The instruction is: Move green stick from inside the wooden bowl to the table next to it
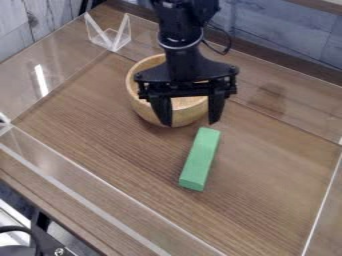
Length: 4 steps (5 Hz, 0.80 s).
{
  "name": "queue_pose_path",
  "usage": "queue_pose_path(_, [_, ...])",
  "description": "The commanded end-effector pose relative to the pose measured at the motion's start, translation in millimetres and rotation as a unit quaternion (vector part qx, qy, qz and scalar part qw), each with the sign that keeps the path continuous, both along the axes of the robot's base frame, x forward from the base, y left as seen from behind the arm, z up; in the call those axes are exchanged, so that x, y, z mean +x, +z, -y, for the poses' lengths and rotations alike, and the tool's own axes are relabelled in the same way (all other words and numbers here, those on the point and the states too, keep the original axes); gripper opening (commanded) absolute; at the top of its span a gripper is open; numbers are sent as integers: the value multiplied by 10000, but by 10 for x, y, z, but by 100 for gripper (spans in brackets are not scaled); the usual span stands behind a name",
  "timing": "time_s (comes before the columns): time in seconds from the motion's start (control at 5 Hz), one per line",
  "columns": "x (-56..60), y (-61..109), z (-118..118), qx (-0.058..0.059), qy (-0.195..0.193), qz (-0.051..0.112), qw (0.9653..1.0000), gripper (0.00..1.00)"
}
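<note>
Flat bright-green rectangular stick (201, 158): on dark-brown wood-grain surface (94, 125), outside round light-tan wooden bowl (144, 98).
Black hand (187, 108), spread and empty, above the bowl's near rim; the stick lies just in front (long axis nearly toward the bowl).
</note>
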<state>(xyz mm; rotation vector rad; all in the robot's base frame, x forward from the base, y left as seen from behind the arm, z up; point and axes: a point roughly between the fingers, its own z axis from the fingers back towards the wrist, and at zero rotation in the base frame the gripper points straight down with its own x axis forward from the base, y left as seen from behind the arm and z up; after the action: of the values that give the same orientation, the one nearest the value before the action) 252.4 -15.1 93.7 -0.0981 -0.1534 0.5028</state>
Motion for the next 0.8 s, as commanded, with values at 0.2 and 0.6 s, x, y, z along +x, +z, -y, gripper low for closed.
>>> queue_pose_path(0.2, [91,155,-37,38,-117,234,9997,100])
queue_pose_path(0.6, [138,313,-58,39,-367,359,9987,100])
